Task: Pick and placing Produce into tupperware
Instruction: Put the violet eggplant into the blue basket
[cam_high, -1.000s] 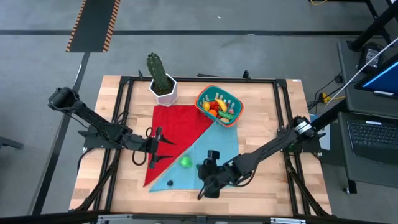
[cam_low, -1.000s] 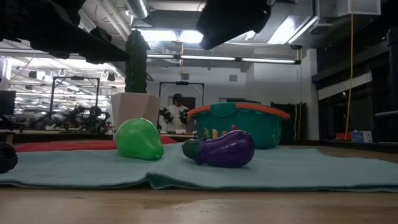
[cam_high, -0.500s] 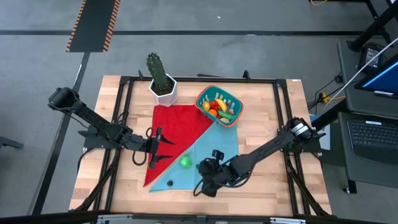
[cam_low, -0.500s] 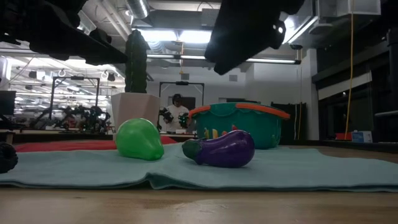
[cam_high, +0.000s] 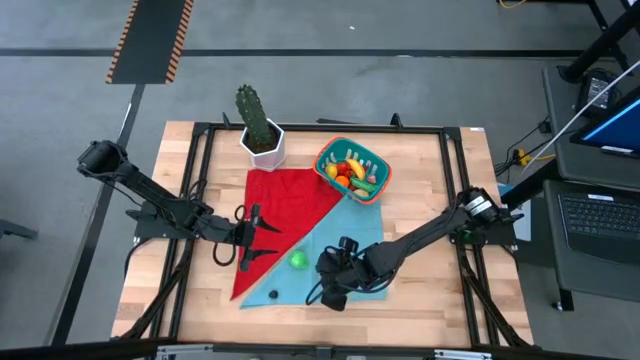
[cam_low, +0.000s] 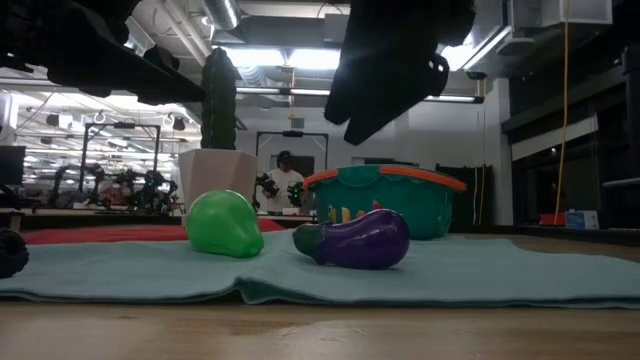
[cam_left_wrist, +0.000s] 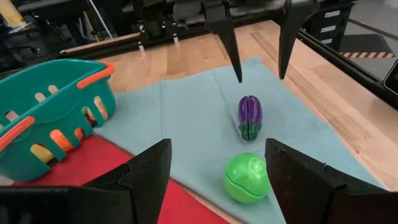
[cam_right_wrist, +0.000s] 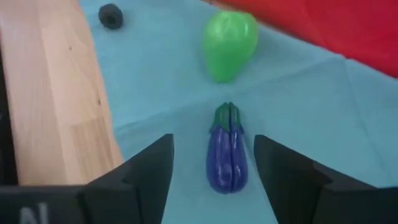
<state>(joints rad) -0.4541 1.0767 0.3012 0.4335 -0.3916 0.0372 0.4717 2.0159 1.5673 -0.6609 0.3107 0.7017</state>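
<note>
Two pieces of produce lie loose on the teal cloth (cam_high: 345, 245) near the worktop's front edge: a purple eggplant (cam_right_wrist: 226, 158) and, just beside it, a green pear (cam_right_wrist: 229, 44). The right gripper (cam_left_wrist: 260, 71) hangs directly above the eggplant with its fingers spread, touching nothing. The left gripper (cam_high: 247, 238), also spread wide and empty, waits over the red cloth (cam_high: 285, 205). The tub (cam_high: 352, 170), holding other produce, sits toward the back edge.
</note>
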